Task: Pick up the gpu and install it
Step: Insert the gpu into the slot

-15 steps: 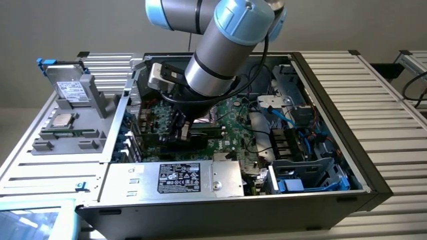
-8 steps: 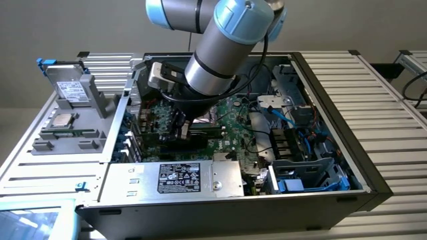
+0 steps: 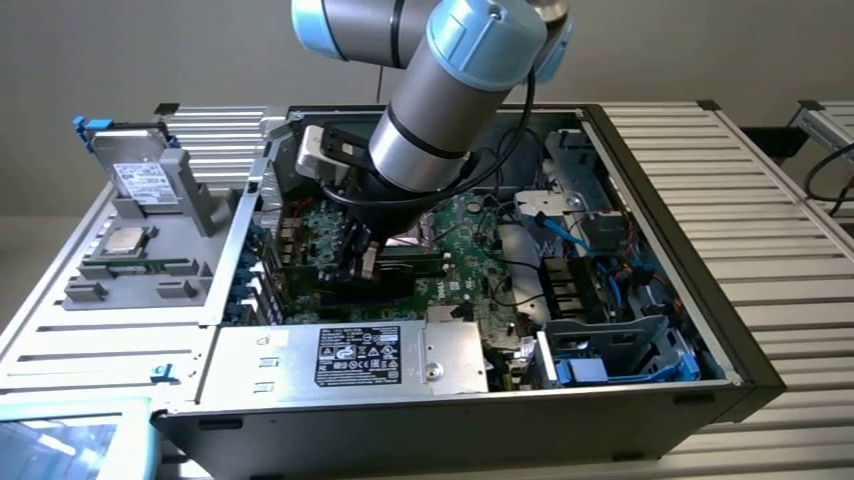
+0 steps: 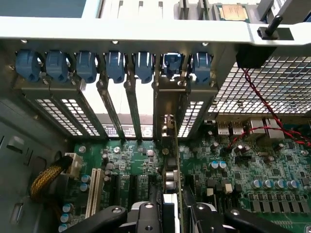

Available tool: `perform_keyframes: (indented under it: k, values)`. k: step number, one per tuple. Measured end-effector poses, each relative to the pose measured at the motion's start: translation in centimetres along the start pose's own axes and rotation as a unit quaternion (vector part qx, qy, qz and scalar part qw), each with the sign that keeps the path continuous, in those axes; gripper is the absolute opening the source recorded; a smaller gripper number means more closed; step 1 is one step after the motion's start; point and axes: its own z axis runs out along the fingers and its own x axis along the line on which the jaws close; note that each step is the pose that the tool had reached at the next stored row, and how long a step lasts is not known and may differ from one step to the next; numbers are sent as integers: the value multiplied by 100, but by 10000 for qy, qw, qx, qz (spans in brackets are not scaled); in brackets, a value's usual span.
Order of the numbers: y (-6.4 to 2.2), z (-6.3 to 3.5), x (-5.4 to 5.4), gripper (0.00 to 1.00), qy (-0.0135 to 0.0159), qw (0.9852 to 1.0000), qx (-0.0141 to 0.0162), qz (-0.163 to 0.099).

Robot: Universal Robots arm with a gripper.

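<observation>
The gpu (image 4: 171, 160) stands on edge over the green motherboard (image 4: 252, 165), seen edge-on as a thin green board. Its silver end bracket (image 4: 167, 99) sits in the row of rear slot openings, under a blue clip (image 4: 172, 63). My gripper (image 4: 170, 216) straddles the card, a black finger (image 4: 146, 216) on each side, shut on it. In the exterior view my gripper (image 3: 363, 258) reaches down into the open computer case (image 3: 694, 330), with the dark card (image 3: 414, 265) just below it over the motherboard (image 3: 461, 245).
A row of blue slot clips (image 4: 114, 65) and perforated slot covers (image 4: 58, 111) lines the case's rear wall. Red wires (image 4: 257, 97) hang near the ports. A silver power supply (image 3: 354, 357) lies at the case front. A parts fixture (image 3: 127, 240) stands at the exterior view's left.
</observation>
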Motion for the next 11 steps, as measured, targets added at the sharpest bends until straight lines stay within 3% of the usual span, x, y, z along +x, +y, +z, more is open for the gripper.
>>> perform_keyframes:
  k: [11]
  values:
    - [2,-4,-1,28,1,10000,0,1]
